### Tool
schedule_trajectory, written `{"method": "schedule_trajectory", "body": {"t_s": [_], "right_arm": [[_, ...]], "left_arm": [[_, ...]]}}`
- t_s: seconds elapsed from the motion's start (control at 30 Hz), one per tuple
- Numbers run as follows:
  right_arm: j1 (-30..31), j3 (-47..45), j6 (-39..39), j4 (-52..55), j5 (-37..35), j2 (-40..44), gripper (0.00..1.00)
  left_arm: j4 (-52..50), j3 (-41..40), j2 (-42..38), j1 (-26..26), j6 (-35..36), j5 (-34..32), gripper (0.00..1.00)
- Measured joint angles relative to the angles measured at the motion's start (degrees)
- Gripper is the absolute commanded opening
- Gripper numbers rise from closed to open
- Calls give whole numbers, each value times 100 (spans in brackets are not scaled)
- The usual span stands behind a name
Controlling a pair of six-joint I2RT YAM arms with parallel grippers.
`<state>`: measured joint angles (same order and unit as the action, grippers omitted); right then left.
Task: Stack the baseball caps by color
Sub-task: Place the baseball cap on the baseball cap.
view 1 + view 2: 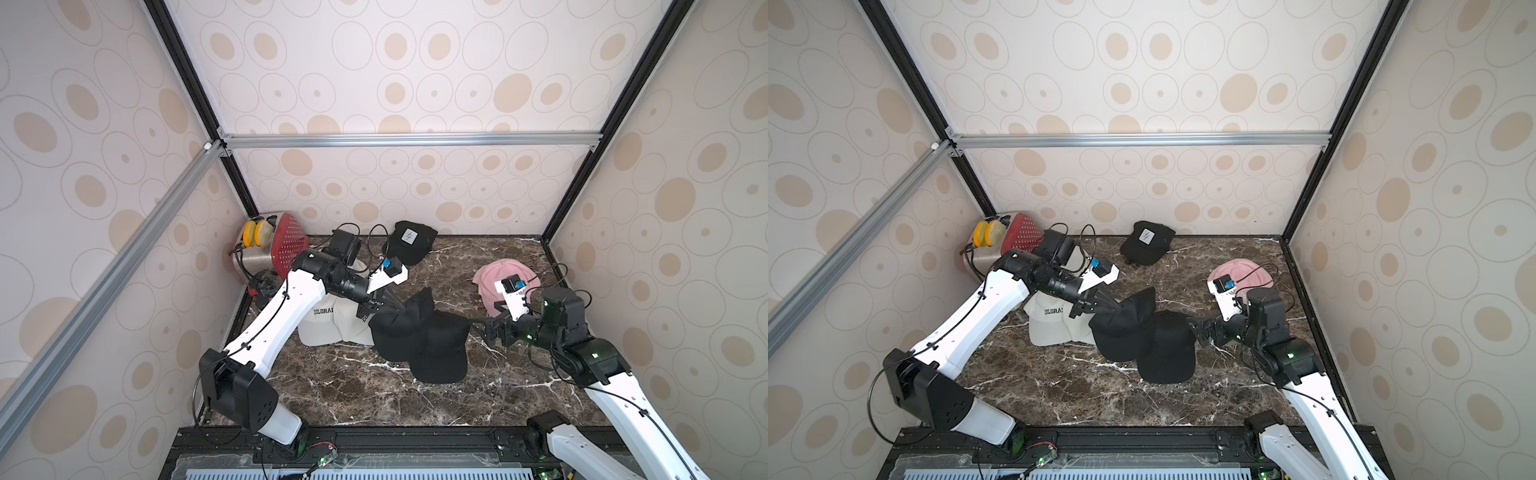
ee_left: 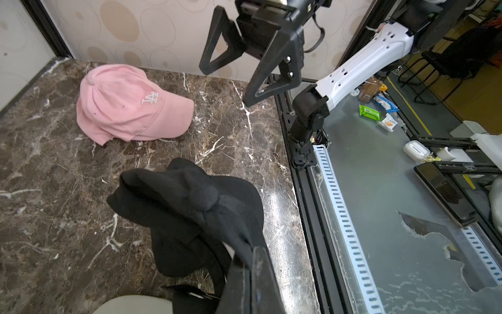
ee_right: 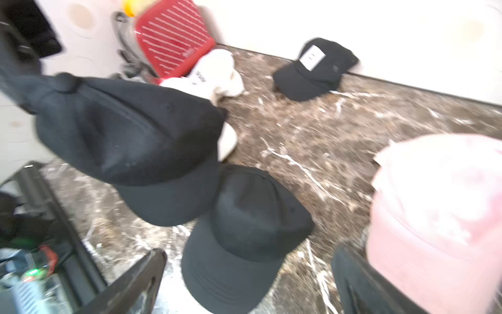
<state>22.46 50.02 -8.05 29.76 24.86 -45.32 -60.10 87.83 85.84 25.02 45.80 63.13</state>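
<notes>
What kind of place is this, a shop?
Most likely a robot test booth in a lab, not a shop. Patterned panels on an aluminium frame box in a marble-look tabletop, a left arm and right arm are mounted at its front, with baseball caps scattered between them.

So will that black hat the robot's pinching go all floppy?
Probably floppy: the black cap bunches up where the left gripper pinches it. Its brim looks stiffer, holding a smooth curve. Probably light too, hanging from one small pinch.
</notes>
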Motion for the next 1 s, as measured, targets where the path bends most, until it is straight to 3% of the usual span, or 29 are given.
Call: {"method": "schedule_trajectory", "body": {"t_s": [0.17, 0.57, 1.0], "right_arm": [[9, 87, 98, -511, 1204, -179, 100], [240, 437, 966, -776, 2806, -717, 94], [739, 566, 1617, -256, 3324, -1163, 91]], "left_arm": [[-46, -179, -479, 157, 129, 125, 0], [-699, -487, -723, 916, 872, -2, 0], [-1322, -459, -833, 918, 1851, 468, 0]]}}
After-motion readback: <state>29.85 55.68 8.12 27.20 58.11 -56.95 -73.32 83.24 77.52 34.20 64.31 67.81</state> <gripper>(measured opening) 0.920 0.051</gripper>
